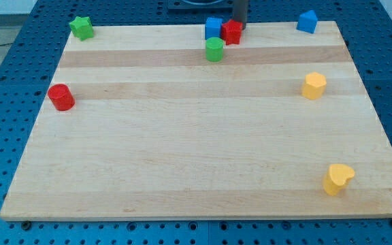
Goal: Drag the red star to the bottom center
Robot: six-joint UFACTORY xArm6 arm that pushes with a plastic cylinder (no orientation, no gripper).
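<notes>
My tip (240, 26) is resting at the top edge of the bench (196, 163), touching or just beside the red star (232, 32), which is sitting near the view's top centre. There are no jaws on this rod, so nothing is opening or closing; it is only pushing. From the star, my tip is lying at about one o'clock, behind it on the far side. That is the relation the coming move is turning on: the goal, the bottom centre, is lying at six o'clock from the star, so a push from the twelve-to-one o'clock side is looking right, perhaps after a small shift toward twelve.

The blue cube (213, 28) is touching the star at nine o'clock, and the green cylinder (215, 49) is sitting just beside it at about seven o'clock, close to the path down. I am judging that a straight drag risks clipping the green one.
</notes>
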